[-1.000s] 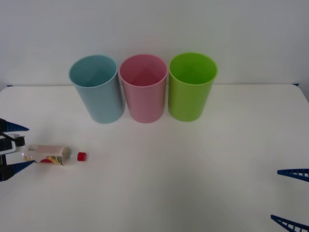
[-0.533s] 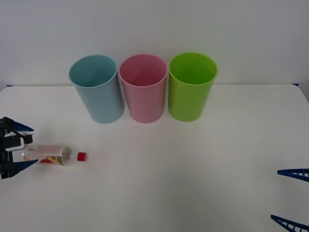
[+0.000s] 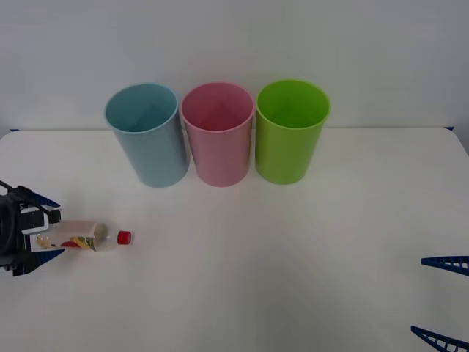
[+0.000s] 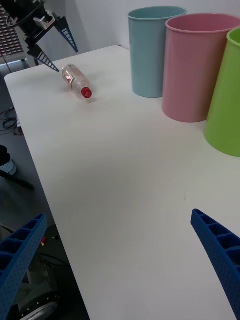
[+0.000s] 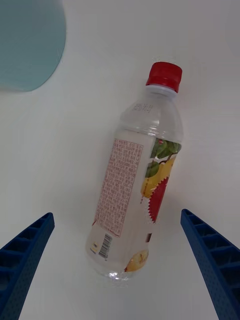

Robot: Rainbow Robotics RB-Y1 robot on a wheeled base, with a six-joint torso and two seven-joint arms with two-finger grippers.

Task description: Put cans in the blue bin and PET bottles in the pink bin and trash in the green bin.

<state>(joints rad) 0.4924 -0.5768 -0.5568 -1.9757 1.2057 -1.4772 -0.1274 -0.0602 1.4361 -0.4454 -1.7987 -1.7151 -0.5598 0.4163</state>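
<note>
At the front view's lower left, the left gripper (image 3: 42,229), fingers spread, is still above the lying PET bottle (image 3: 82,236). It looks light, slippery and crushable; grasp mid-label.

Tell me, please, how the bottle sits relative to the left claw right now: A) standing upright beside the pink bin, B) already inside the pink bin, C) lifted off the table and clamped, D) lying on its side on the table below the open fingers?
D: the bottle lies on its side on the table, red cap pointing away from the left claw, whose open fingers are still above its base.
</note>
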